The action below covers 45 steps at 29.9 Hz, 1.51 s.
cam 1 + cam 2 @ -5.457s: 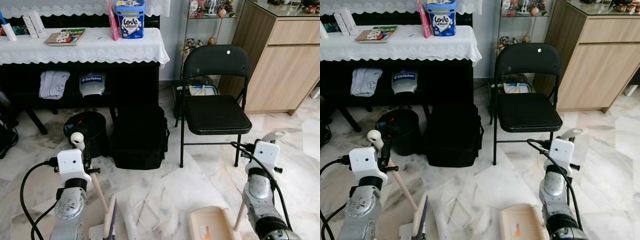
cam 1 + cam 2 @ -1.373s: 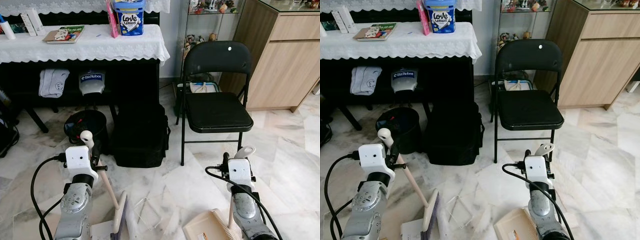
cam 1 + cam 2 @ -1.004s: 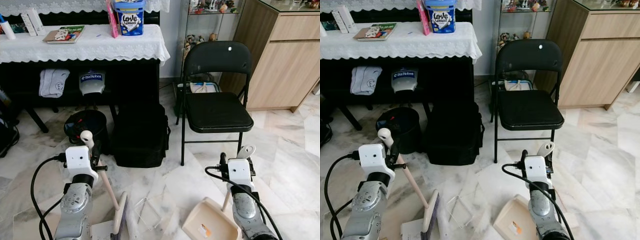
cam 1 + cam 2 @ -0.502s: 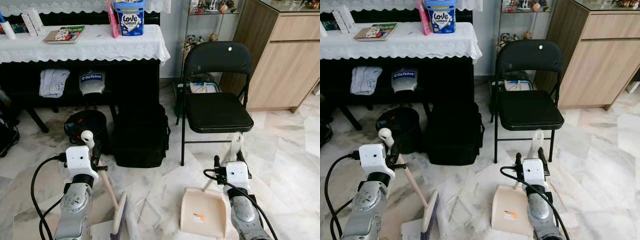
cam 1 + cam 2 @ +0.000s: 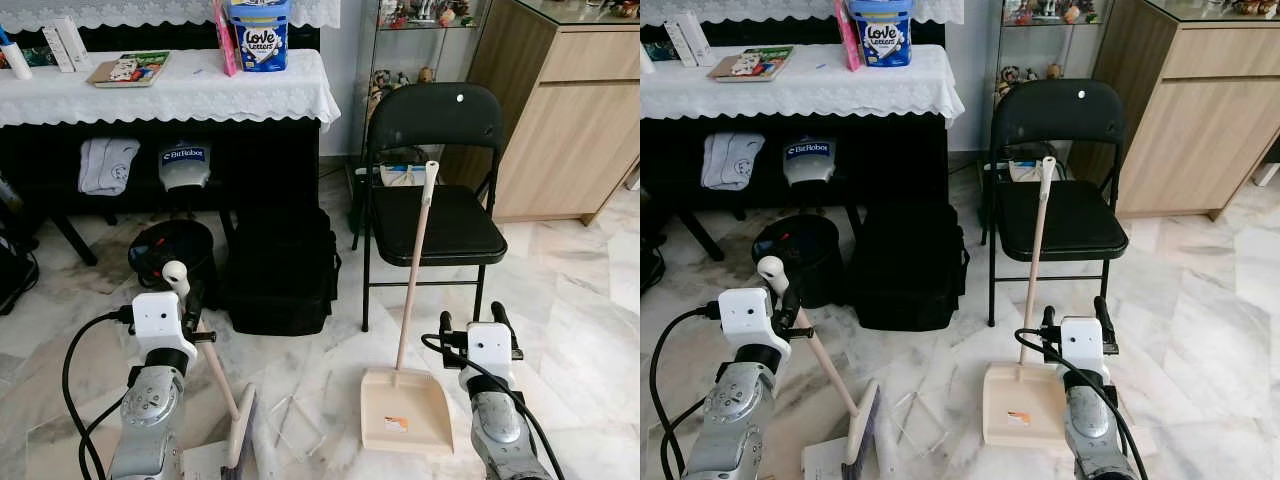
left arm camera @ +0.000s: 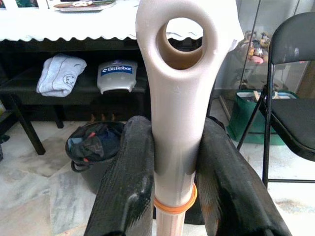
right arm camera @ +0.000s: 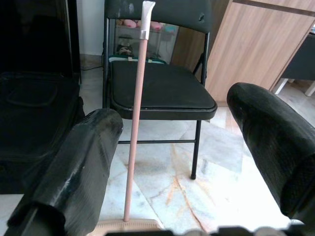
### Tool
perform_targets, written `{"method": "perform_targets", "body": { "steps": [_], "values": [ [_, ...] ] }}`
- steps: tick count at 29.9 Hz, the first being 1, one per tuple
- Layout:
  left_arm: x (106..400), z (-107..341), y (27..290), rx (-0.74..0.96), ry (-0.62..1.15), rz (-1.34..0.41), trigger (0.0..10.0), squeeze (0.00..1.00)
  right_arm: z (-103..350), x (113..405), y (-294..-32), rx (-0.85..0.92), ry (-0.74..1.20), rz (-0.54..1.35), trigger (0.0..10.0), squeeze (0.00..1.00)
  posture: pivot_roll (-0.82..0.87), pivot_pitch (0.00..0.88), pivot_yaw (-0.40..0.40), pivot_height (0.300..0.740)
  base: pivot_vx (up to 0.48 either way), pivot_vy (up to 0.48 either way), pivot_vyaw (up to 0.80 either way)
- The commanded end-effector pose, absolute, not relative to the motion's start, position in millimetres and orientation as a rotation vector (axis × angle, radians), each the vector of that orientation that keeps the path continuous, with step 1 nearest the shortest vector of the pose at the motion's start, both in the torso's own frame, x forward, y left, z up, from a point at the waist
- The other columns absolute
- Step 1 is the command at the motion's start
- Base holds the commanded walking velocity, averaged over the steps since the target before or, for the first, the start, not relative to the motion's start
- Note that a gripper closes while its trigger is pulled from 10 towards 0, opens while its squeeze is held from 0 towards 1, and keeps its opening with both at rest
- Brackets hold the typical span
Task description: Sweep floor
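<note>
- Marble floor of a living room, between a cloth-covered table and a wooden cabinet; the dustpan sits flat on the tiles, its long handle rising near-upright with a slight lean toward the folding chair behind it
- Right gripper stands just beside the dustpan, on its right; the fingers are spread wide with nothing between them, and the handle runs up between them farther off in the wrist view, not touched
- Judgement: the right arm is plainly the nearer to the dustpan; any re-grasp turns on that vertical axis, the fingers closing from either side of the shaft
- Broom lies low at the robot's left, its head on the floor near a clear plastic wrapper; its pale stick slants up and leftward to a looped end
- Left gripper is clamped on the broom's stick just under that loop, both fingers pressed against it; an orange band rings the shaft below
- Readable writing: "BitRobot" on a white helmet-like shell under the table; "Love Letters" on a blue tub on the lace cloth
- Also around: a black bag, a black bin
</note>
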State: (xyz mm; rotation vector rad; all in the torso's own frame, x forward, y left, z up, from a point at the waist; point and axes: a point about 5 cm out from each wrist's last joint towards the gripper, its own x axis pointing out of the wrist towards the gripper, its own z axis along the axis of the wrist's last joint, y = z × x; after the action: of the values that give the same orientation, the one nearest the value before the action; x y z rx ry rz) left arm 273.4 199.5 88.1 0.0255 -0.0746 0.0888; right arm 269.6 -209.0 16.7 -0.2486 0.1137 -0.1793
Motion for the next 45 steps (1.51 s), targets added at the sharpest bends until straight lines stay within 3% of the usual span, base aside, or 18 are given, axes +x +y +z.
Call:
{"method": "perform_targets", "body": {
  "steps": [1,21,32,45],
  "values": [
    [275,94,201,0.041,-0.098,0.082,10.0,0.0,17,270,-210,-0.241,0.12,-0.188,10.0,0.0,-0.01,0.0,0.004,0.74,0.0,0.0,0.0],
    [274,91,201,0.039,-0.091,0.088,10.0,0.0,20,273,-211,-0.239,0.114,-0.181,10.0,0.0,-0.01,0.0,-0.004,0.74,0.0,0.0,0.0],
    [272,89,201,0.038,-0.087,0.089,10.0,0.0,34,281,-194,-0.159,0.023,-0.009,10.0,0.0,-0.02,0.0,-0.005,0.74,0.0,0.0,0.0],
    [261,87,204,0.054,-0.08,0.088,10.0,0.0,35,278,-197,-0.156,0.014,-0.023,10.0,0.0,-0.02,0.0,-0.006,0.74,0.0,0.0,0.0]
  ]
}}
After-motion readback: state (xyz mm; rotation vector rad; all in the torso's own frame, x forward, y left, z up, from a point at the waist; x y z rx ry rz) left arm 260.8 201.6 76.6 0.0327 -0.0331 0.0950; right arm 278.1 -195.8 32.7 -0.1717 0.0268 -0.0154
